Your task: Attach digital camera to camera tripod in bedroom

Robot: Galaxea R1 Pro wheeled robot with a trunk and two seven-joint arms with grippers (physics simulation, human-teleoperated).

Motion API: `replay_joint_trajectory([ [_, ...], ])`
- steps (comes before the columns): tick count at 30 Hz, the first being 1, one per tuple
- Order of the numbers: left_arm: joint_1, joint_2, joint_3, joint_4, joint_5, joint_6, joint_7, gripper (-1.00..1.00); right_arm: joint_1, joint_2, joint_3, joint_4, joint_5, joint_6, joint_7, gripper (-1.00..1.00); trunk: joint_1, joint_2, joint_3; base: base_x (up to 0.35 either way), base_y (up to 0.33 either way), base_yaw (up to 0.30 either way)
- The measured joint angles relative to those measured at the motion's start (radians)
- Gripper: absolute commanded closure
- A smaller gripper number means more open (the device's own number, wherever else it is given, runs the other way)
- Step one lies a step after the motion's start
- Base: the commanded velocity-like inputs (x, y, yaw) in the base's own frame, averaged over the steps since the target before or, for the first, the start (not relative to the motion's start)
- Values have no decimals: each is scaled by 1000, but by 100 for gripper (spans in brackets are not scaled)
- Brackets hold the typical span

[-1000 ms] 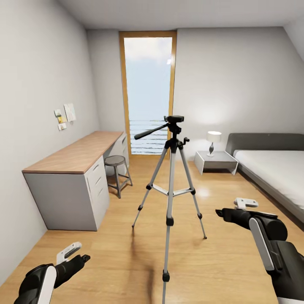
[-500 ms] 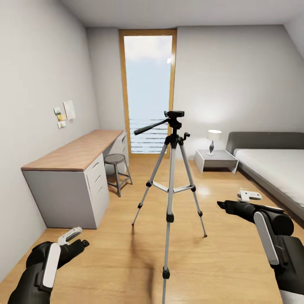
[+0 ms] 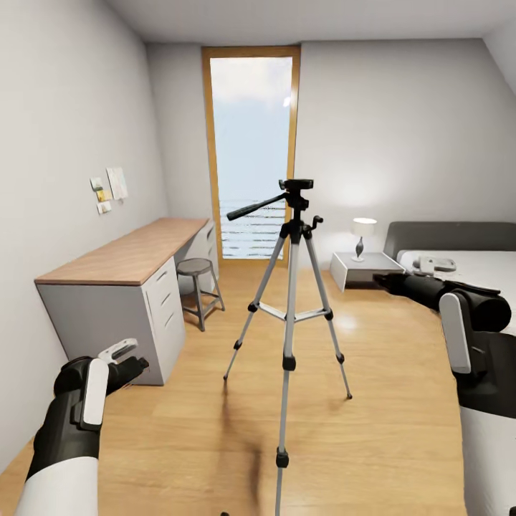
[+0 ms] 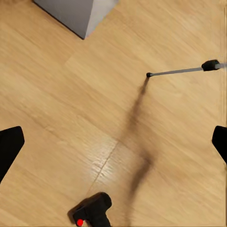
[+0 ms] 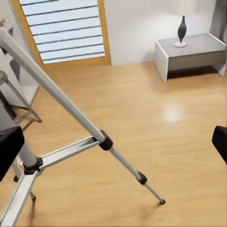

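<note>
- We are seeing the digital camera [image 4: 92, 212] lying on the wood floor [image 4: 71, 118] under our left end effector [image 4: 113, 142], whose fingers are standing spread and empty.
- Our right end effector [image 5: 113, 142] is likewise spreading wide, holding nothing.
- The camera tripod [image 3: 290, 301] is standing mid-room, its head bare.
- Beyond, the table [image 3: 129, 261], stool [image 3: 197, 276] and bed [image 3: 473, 287] are flanking the window [image 3: 251, 154].

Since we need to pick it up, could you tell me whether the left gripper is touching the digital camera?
Apart: the left wrist view shows bare floor between the left gripper and the digital camera.
</note>
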Motion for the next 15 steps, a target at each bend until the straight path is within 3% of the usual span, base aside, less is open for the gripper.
replay_joint_trajectory([
  [5, -50, 2, 0, 11, 1, 0, 10, -100, -55, 0, 4, -2, 0, 0, 0, -100, 19, -35, -16, 0, 0, 0],
  [15, -101, 1, -15, 50, -1, 0, 15, -100, -70, 2, 9, -8, 1, 0, 0, -100, 58, -105, -47, 0, 0, 0],
])
